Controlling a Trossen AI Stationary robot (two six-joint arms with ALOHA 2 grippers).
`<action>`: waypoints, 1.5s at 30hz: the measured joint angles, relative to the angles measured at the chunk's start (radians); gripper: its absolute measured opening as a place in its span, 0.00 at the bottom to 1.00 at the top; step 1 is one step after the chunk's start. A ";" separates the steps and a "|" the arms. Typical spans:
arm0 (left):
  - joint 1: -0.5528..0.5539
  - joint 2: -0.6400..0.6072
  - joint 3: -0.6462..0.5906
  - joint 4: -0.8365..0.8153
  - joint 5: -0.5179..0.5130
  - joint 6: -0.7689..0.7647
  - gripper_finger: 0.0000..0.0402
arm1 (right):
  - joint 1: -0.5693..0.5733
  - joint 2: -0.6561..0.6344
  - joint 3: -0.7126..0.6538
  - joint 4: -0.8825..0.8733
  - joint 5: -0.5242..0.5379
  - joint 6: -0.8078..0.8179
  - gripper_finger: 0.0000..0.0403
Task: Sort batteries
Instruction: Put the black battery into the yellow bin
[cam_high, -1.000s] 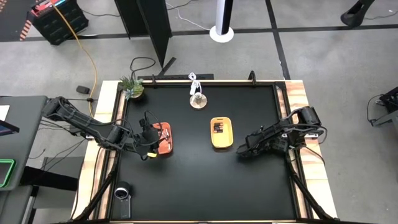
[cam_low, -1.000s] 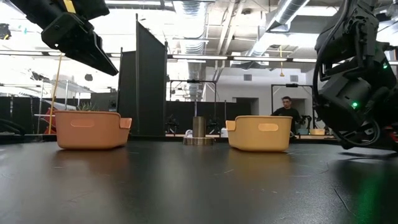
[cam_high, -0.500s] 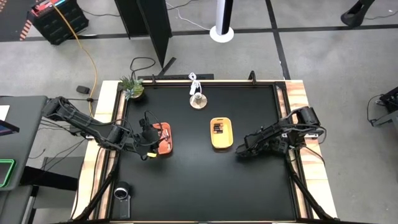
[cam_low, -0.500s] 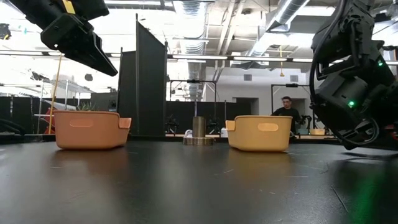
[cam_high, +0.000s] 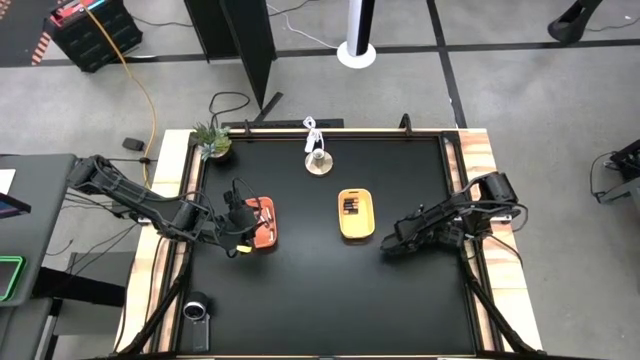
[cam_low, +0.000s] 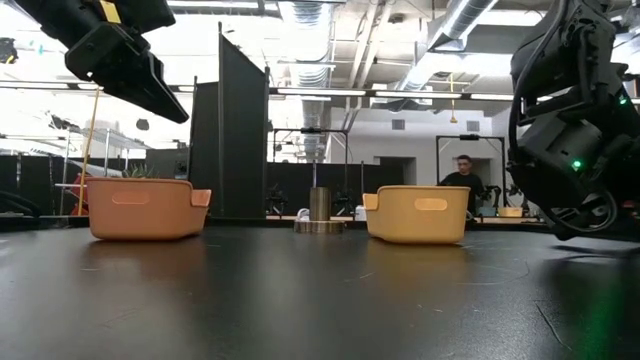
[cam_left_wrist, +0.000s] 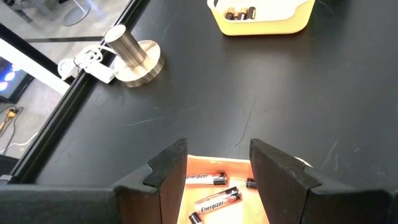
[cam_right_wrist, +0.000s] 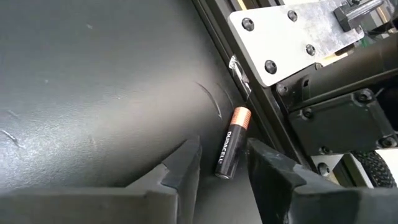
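Hovering low over the tabletop (cam_right_wrist: 93, 93), the right pincer (cam_right_wrist: 222, 163) stands released, a black copper-capped battery (cam_right_wrist: 230, 142) lying between its fingertips, while the left pincer (cam_left_wrist: 217, 168), also released, hangs above the orange tray's (cam_left_wrist: 231, 202) batteries (cam_left_wrist: 205, 179).

Dark jointed arms (cam_high: 130, 197), black cables

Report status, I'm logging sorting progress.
Right gripper open, straddling black copper-tipped battery by table's edge rail. Left gripper open above orange tray. Nothing blocking.

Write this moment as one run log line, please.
left gripper: open, above orange tray | right gripper: open, straddling a black battery lying on table | yellow tray: holds batteries
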 joint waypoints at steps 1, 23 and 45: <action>0.000 0.000 0.000 -0.004 0.000 0.000 0.42 | 0.000 0.000 -0.001 0.002 0.000 0.000 0.37; 0.000 0.000 0.000 -0.007 0.000 -0.005 0.42 | 0.015 -0.019 0.263 -0.198 0.062 -0.400 0.39; 0.000 0.000 0.000 -0.009 0.000 -0.027 0.42 | -0.134 0.067 0.351 -0.386 -0.126 -1.911 0.53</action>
